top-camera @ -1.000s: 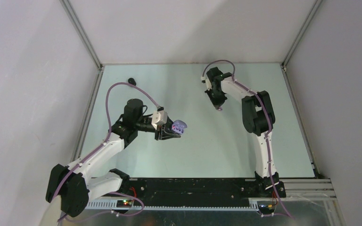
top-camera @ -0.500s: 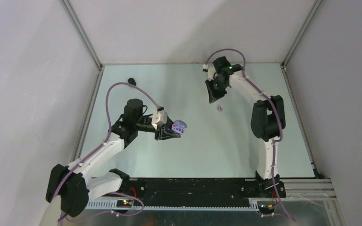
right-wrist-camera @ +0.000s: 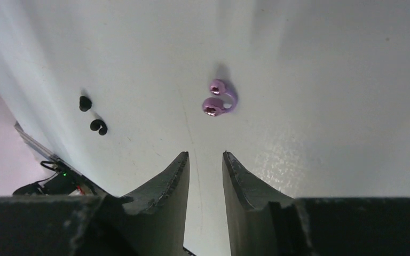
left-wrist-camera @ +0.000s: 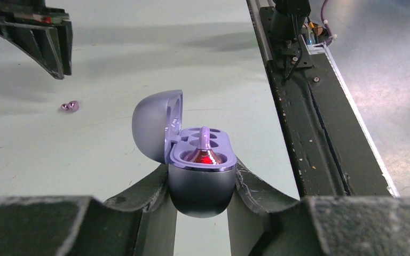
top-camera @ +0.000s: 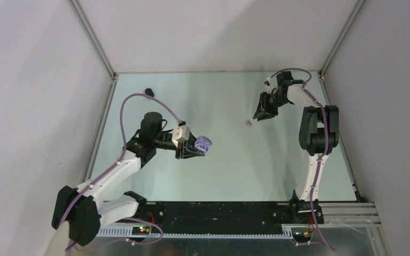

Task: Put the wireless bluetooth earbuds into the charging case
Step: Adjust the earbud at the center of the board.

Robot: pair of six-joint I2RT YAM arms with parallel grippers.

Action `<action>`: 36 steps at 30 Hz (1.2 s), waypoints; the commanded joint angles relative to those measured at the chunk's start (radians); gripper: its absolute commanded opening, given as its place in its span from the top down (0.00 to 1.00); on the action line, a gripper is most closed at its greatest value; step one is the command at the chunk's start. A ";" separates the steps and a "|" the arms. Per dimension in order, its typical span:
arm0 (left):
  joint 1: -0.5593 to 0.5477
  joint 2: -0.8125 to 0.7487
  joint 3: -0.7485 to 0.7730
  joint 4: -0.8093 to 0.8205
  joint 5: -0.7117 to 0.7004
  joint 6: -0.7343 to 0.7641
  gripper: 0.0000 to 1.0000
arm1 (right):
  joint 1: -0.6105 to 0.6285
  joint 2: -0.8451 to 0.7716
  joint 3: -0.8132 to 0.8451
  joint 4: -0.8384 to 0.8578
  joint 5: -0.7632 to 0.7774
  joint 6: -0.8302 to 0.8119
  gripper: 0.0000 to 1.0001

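While the left gripper (top-camera: 195, 150) is clamped on the small pale purple charging case with metallic shine (left-wrist-camera: 201, 184), the task is, by my judgement, about half done for the purple pair. The hinged lid of the case (left-wrist-camera: 156, 124) stands open, and one pale purple earbud (left-wrist-camera: 204, 145) sits in a well, with a red glint at its base. The well next to it looks free.

A second pale purple earbud (right-wrist-camera: 219, 101), two small balls joined by a curved bridge, lies on the pale green table (top-camera: 219, 176), well apart from the case. The right gripper (right-wrist-camera: 205, 157) hangs above the table near this bud, not over it. Its fingers leave only a narrow gap between them and they hold nothing. So this bud is not yet picked up, carried to the case or seated.

Two glossy black earbuds (right-wrist-camera: 92, 114) lie close together farther away, toward the far left part of the table. Whether they also belong in this case I cannot tell; no other case is in view.

Nothing lies between the right gripper and the loose purple bud. At the case, the open lid rises on the side that faces this bud, so a low approach from there could hit it. The left fingers hug both sides of the case. A black rail with cables (left-wrist-camera: 299, 117) runs along the near edge of the table.
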 commanded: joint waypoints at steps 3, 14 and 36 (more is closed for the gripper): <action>-0.009 0.002 0.012 0.013 0.009 0.020 1.00 | -0.011 0.070 0.001 0.037 -0.060 0.056 0.64; -0.009 0.011 0.016 0.007 0.008 0.027 1.00 | -0.027 0.147 0.025 0.039 -0.060 0.072 0.75; -0.011 0.016 0.020 0.000 0.010 0.032 1.00 | 0.018 0.164 0.070 0.029 0.039 0.074 0.74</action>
